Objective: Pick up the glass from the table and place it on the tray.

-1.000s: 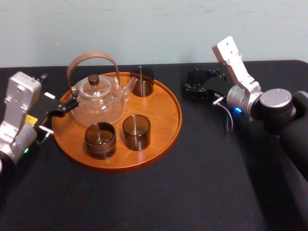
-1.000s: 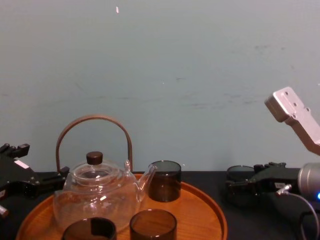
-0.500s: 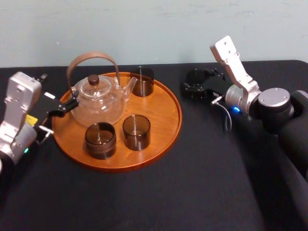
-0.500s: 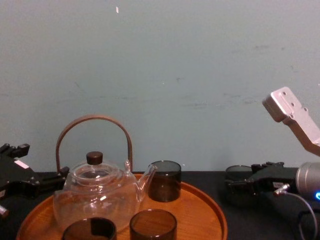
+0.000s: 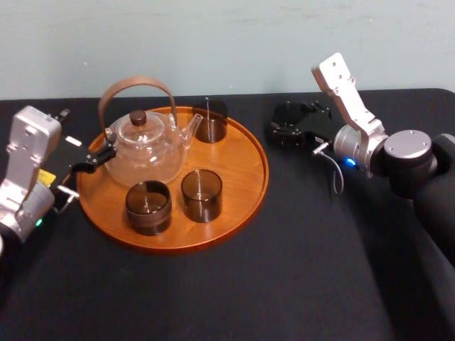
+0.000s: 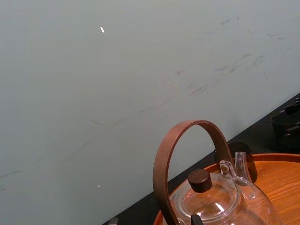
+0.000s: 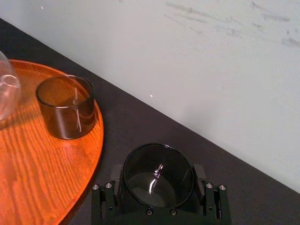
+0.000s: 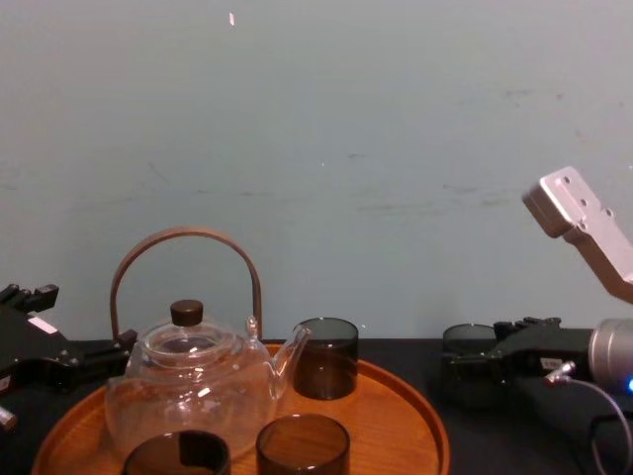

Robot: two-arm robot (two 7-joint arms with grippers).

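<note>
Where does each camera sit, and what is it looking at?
Head view: high up, looking down on the table, tray and teapot; left pincer beside the teapot, right pincer past the tray.
Chest view: low, looking across the tray; a pincer at each side.
Left wrist view: on the left arm, facing the teapot.
Right wrist view: on the right arm, facing the glass inside the right pincer.
Head and right wrist views share that glass.

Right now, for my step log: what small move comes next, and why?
Probably lift the glass slightly: the right gripper clasps it low, right of the tray, whose rim it must clear. Left gripper idles at the tray's left.
</note>
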